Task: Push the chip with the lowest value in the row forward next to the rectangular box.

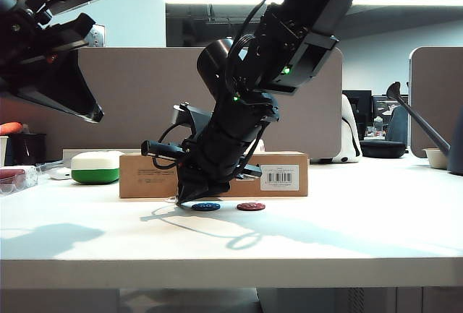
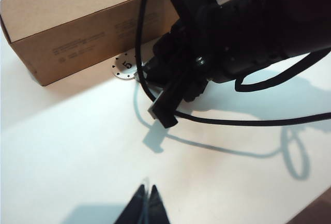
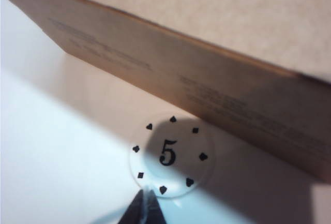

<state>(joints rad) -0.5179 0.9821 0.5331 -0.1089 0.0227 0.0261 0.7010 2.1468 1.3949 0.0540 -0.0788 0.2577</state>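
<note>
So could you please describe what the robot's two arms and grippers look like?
Both arms are matte black with blocky, angular housings. The right arm shows small green lights, looping black cables and a silver-grey cylindrical part near its wrist. The right gripper and left gripper end in slim dark fingertips. The left arm has a grey panel.

Exterior cam low at counter edge; both wrist cams look down, sharing the rectangular box, right much closer.
</note>
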